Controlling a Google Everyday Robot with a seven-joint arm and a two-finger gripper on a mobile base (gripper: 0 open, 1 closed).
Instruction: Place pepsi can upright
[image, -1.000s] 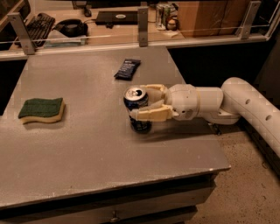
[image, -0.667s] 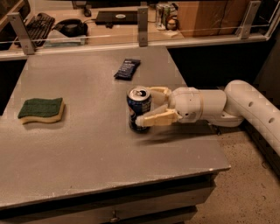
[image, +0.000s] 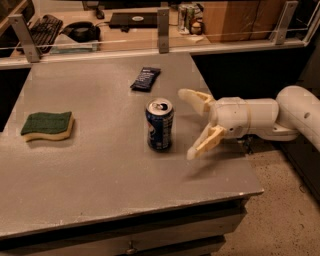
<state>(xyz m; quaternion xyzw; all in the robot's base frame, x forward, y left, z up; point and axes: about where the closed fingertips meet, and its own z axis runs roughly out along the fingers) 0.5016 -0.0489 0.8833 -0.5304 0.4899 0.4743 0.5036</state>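
1. Can first: the pepsi can (image: 160, 124) stands upright on its base on the bench (image: 100, 170), a little right of the middle, with its silver top and pull tab facing up. Nothing touches it. It stands by itself, which is what the task asks for.
2. The gripper (image: 187, 125) sits just to the right of the can, at about the can's height, with a clear gap between them. Its fingers (image: 207, 141) are spread wide, one toward the far side and one toward the near side, and they hold nothing. I read that spread as a way to keep both tips off the can's wall, so you do not nudge it.
3. The arm (image: 260, 117) reaches in low and level from the right edge of the bench. A sideways reach like this suits a can gripped round its body, and it leaves you a straight way out to the right.
4. My judgement is that the placing looks done, or as good as done. What is left for you is to draw away without brushing the can, since a light can would tip at a small knock.
5. The green sponge (image: 47, 125) lies well to the left, and the black packet (image: 145, 78) lies beyond the can toward the far edge. Both are apart from the can and out of your way on the right.
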